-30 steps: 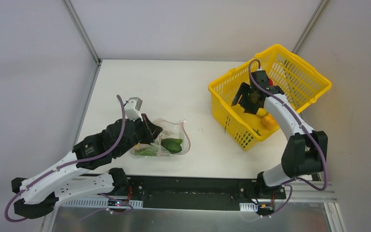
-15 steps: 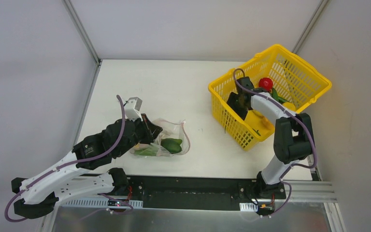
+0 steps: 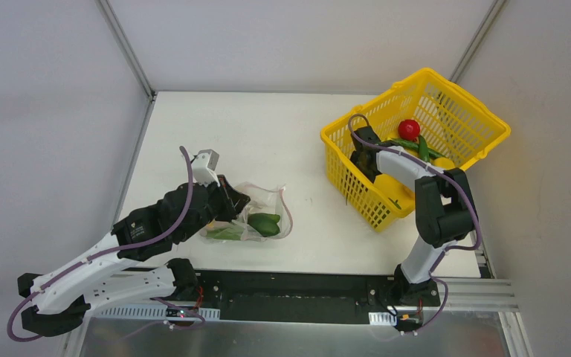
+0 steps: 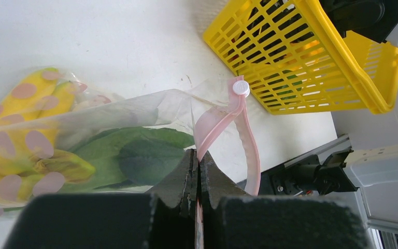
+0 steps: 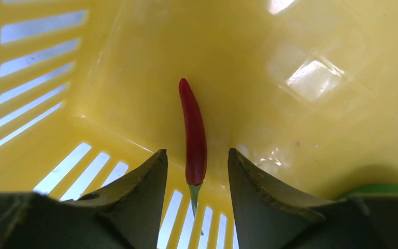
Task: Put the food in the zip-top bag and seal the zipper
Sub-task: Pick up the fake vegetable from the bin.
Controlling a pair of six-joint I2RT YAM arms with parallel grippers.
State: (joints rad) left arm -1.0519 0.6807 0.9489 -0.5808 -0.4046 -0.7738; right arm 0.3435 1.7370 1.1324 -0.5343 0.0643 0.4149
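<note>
The zip-top bag [image 3: 264,212] lies on the table with a green bell pepper [image 3: 265,222] and yellow bananas [image 4: 20,129] inside. My left gripper [image 4: 199,155] is shut on the bag's mouth edge, pinching the pink zipper [image 4: 215,127] just below its white slider [image 4: 241,87]. My right gripper [image 3: 363,160] reaches down into the yellow basket [image 3: 461,119]. It is open, and a slim red chili [image 5: 194,135] lies on the basket floor between its fingertips, touching neither. A red tomato [image 3: 409,129] and green pods [image 3: 422,149] also lie in the basket.
The basket stands at the back right, and its slotted wall [image 5: 36,104] is close to my right fingers. A green piece [image 5: 381,189] shows at the lower right of the right wrist view. White walls enclose the table on three sides.
My right arm has swung toward the basket's left corner and dropped lower, uncovering the tomato, and its jaws have narrowed around the chili. The left arm and the bag have stayed still.
</note>
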